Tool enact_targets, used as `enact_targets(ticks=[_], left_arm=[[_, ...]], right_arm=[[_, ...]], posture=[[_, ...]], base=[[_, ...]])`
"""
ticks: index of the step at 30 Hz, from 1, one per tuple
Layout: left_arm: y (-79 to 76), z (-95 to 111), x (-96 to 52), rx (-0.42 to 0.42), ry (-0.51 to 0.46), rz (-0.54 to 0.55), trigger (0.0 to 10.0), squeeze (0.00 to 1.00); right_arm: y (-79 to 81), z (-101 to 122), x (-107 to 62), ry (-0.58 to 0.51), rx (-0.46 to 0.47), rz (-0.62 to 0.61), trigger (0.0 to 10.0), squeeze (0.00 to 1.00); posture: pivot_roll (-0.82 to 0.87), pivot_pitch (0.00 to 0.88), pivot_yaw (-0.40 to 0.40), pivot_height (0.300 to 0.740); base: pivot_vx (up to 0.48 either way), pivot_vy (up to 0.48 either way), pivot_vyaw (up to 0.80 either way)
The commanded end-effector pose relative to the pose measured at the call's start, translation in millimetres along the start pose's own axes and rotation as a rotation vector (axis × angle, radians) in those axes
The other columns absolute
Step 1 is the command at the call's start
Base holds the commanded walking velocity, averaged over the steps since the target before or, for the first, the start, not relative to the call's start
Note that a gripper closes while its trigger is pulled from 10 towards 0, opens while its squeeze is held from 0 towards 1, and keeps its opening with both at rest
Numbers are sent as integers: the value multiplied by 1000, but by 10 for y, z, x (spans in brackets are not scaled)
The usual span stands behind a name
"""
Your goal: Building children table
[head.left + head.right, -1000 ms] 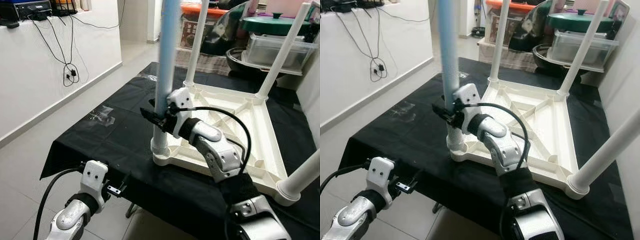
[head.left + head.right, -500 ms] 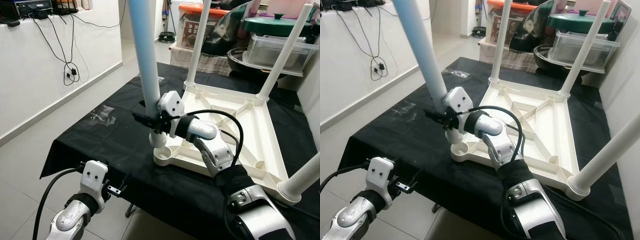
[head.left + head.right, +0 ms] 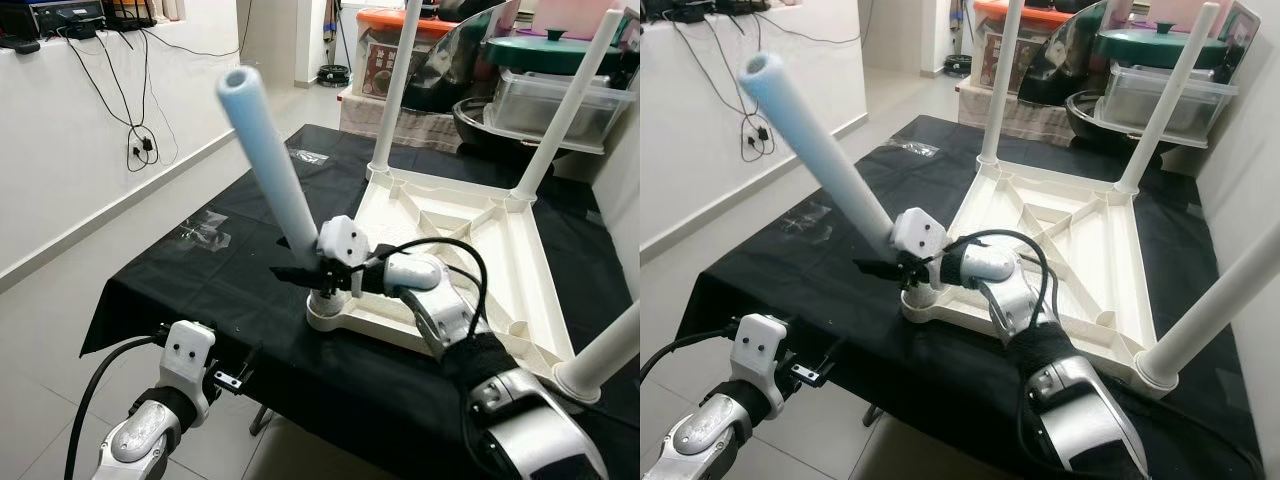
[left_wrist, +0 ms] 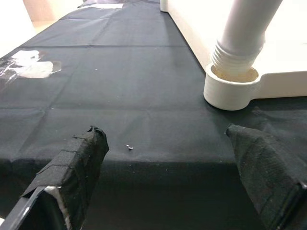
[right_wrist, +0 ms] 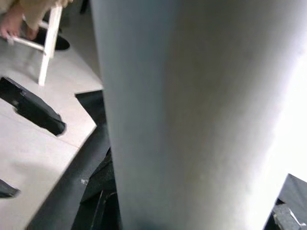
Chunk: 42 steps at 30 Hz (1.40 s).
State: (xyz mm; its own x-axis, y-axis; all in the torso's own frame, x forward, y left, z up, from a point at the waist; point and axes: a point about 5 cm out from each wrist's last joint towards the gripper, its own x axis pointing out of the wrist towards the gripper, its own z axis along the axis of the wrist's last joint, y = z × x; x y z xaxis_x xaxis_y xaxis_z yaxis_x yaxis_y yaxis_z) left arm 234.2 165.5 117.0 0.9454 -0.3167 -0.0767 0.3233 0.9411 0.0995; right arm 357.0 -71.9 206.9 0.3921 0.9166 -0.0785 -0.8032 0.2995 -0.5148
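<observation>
The white children's table lies upside down on a black-clothed table, with three white legs standing up from its corners. My right gripper is shut on the fourth leg, a pale tube that leans steeply toward the left. The leg's threaded end sits tilted at the near-left corner socket. Up close, the leg takes up most of the right wrist view. My left gripper hangs low by the front edge of the cloth, its fingers open and holding nothing.
Storage boxes, a green-lidded pot and a clear tub crowd the back right. A white wall with hanging cables runs along the left, with bare floor tiles beside the table. A person's feet show by a white stool.
The leg stood upright in the corner socket a second ago. My right gripper has tipped it over to the left, and its top now points up and left. The left arm has not moved.
</observation>
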Motion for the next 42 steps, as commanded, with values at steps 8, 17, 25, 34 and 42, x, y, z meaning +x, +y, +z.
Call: enact_targets(ticks=[8,17,25,34,42], left_arm=[[1,-21,-21,-7,15,6,10000,0],[-10,-25,-14,-9,13,8,10000,0],[-16,-31,-17,-12,13,13,10000,0],[-34,-46,-8,-17,14,16,10000,0],[-54,-51,-4,-21,14,21,10000,0]], right_arm=[[73,-37,-56,7,5,134,0,0],[178,-69,-87,11,25,318,0,0],[208,-97,-72,9,84,396,0,0],[286,-118,45,40,148,543,0,0],[280,-78,136,54,188,624,0,0]], posture=[[117,0,-107,740],[124,0,-119,740],[126,0,-125,740],[132,0,-138,740],[141,0,-153,740]], base=[[0,0,0],[0,0,0],[0,0,0],[0,0,0],[0,0,0]])
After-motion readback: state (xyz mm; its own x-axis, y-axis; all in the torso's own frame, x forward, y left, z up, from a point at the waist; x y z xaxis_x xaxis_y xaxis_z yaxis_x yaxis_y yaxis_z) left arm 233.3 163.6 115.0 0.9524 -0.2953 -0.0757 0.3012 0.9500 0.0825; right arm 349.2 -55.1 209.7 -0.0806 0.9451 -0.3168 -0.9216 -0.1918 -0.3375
